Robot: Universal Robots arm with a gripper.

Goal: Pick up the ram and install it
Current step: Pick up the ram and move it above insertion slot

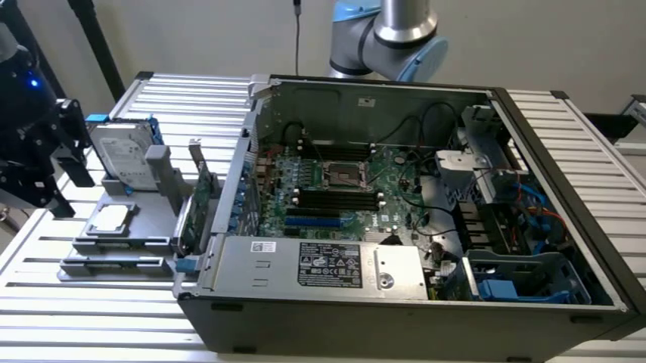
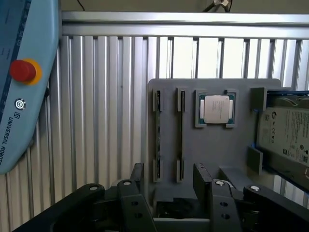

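Hovering above a matte grey slotted tray (image 2: 212, 150), the black end effector (image 2: 169, 170) gapes, apparently empty.

1. The arm (image 1: 389, 34) is cut off by the exterior view's upper edge.
2. The gripper (image 2: 169, 175) body runs past the frame edge behind the fingers (image 2: 138, 176).
3. The hard drive (image 2: 285, 133) and teach pendant (image 2: 21, 72) are cropped.
4. Print on the power supply label (image 1: 338, 266) is too small to read.
5. Whether the motherboard slots (image 1: 338, 198) hold the ram cannot be determined.
6. The expansion card (image 1: 205, 198) is partly hidden by the tray's grey holder.
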